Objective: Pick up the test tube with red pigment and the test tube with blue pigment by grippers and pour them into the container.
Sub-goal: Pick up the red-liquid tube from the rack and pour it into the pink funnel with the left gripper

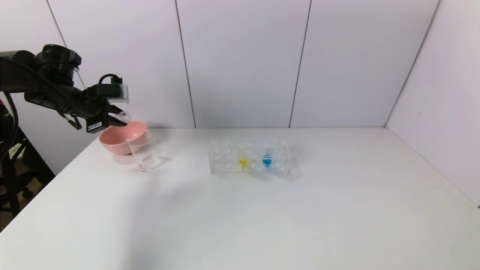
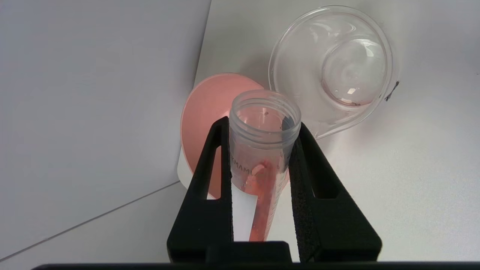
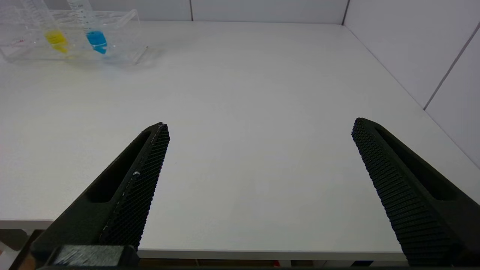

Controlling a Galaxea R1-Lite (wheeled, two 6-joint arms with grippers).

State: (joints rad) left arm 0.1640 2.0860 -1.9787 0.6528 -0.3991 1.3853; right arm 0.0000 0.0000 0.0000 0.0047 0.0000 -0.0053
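pink bowl (image 1: 120, 140); tube rack (image 1: 250, 157); yellow-tipped tube (image 1: 243, 160)

The robot's left arm (image 1: 41, 84) is matte black, looped with black cables, and carries a small white block (image 1: 118, 93) — its left gripper (image 2: 262, 127) and right gripper (image 3: 260, 129) end in long black wedge fingers with textured pads.

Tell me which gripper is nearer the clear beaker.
Left. The left gripper, shut on the red-pigment tube, hangs above the pink bowl, right beside the beaker. The right gripper hovers open at the table's near edge, far away.
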